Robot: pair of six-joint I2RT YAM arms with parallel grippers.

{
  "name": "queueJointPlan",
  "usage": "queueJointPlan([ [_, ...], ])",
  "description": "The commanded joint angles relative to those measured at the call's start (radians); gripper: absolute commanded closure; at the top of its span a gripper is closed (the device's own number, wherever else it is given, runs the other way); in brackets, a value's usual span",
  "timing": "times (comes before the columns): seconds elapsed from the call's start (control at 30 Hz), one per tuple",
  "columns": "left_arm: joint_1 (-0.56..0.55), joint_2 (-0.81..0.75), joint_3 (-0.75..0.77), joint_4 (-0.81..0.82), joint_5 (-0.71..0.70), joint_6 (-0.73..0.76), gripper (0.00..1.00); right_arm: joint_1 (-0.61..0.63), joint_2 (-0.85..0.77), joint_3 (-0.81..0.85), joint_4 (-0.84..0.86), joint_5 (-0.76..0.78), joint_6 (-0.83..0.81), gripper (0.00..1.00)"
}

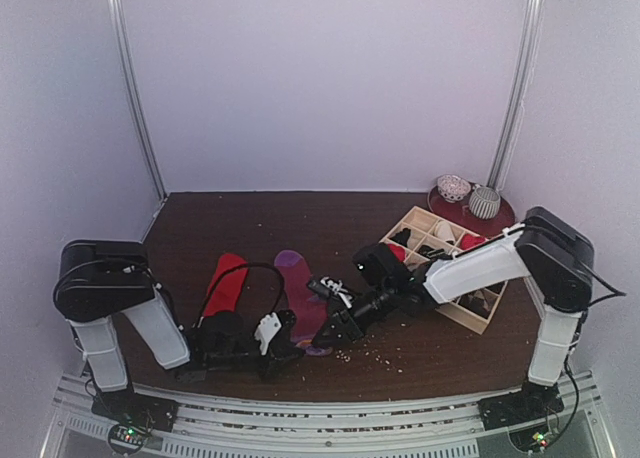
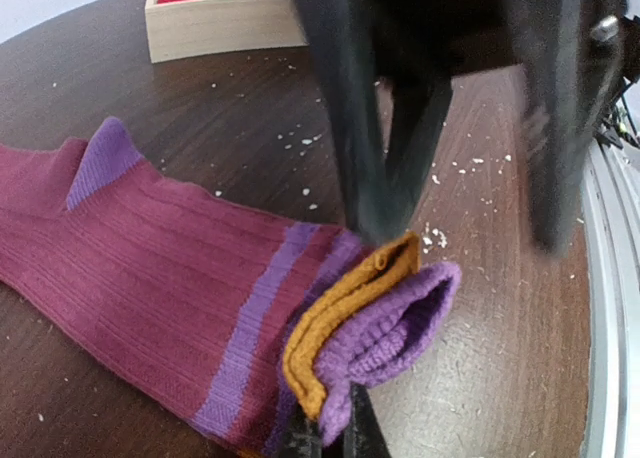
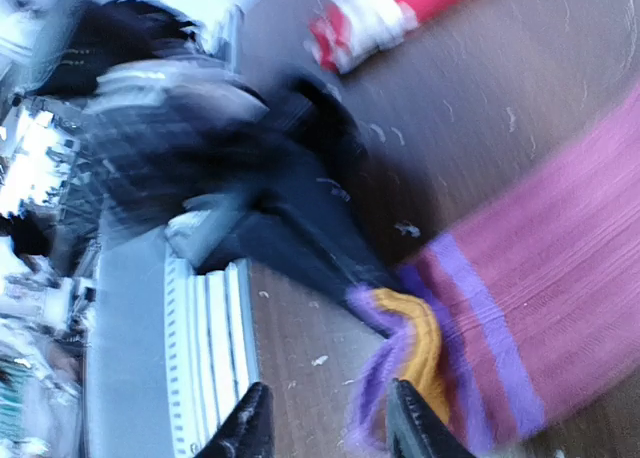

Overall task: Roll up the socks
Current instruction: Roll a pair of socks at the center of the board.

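No lettering, label, brand or number can be read anywhere I look. The magenta sock [image 2: 150,258] shows only plain woven stripes, and the right wrist view is too blurred to make out any marking.

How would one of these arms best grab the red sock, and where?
Probably by its striped cuff, which seems to be its near end. The red sock lies flat and stretched lengthwise, so coming down from above on the near side would let a pinch catch that edge. The flat middle offers little to grip.
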Motion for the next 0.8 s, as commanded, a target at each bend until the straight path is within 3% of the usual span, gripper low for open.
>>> queueJointPlan([
  [0.0, 0.003, -0.012, -0.009, -0.122, 0.026, -0.166, 1.00, 0.027, -0.194, -0.170, 0.220, 0.189, -0.264, 0.53],
  [0.13, 0.004, -0.014, 0.004, -0.209, 0.038, -0.211, 1.00, 0.086, -0.208, -0.252, 0.240, 0.310, -0.482, 0.48],
  [0.3, 0.003, -0.003, 0.003, -0.225, 0.052, -0.223, 1.00, 0.118, -0.144, -0.219, 0.174, 0.378, -0.616, 0.44],
  [0.77, 0.004, 0.023, 0.009, -0.233, 0.062, -0.206, 1.00, 0.128, -0.067, -0.170, 0.228, 0.516, -0.661, 0.48],
])
